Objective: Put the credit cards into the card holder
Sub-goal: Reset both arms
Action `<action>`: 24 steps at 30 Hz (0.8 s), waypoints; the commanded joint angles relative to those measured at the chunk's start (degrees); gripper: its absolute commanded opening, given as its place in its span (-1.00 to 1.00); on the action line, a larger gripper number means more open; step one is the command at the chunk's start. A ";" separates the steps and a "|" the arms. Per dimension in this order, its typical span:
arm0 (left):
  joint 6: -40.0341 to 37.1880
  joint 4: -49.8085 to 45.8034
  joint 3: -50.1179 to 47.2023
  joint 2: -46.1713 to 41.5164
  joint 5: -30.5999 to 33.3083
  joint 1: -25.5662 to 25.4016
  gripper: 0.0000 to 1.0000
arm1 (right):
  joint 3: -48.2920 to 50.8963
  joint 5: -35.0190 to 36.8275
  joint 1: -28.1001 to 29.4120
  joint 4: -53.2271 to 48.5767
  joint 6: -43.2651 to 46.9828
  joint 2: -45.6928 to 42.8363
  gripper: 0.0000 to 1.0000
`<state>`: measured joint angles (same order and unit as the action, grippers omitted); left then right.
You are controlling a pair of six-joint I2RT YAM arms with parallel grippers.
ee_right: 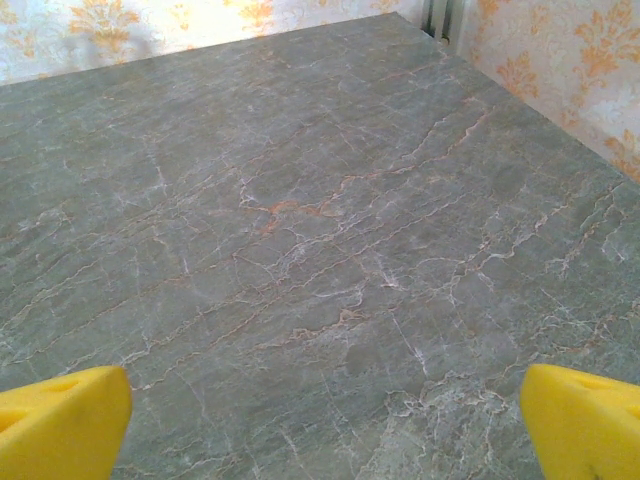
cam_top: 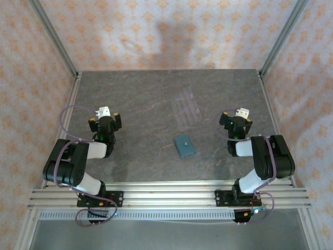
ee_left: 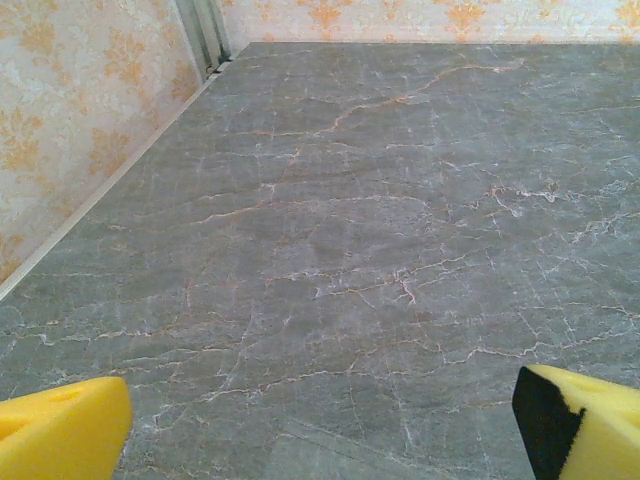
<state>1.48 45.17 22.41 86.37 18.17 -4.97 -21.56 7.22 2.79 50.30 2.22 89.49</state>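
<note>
Grey veined stone tabletop [ee_left: 380, 250] spread ahead of the left pincer [ee_left: 320, 428]; pale orange-patterned walls [ee_left: 450, 14] stood beyond it, softly lit.

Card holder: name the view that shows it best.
Top external: the card holder lies whole and unobstructed on the table. Both wrist views face other parts of that table.
</note>
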 commanded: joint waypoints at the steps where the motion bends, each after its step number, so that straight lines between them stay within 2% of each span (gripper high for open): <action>1: 0.41 -0.55 0.93 -0.67 -0.18 0.14 0.99 | -0.93 -0.55 -0.33 -0.03 0.16 -0.79 0.99; 24: 0.44 -0.57 0.96 -0.65 -0.20 0.14 0.99 | -0.41 0.87 0.82 0.92 1.20 -0.75 0.99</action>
<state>1.48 45.17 22.41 86.37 18.17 -4.97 -21.56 7.29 3.22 50.33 2.66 89.49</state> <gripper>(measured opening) 0.995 0.994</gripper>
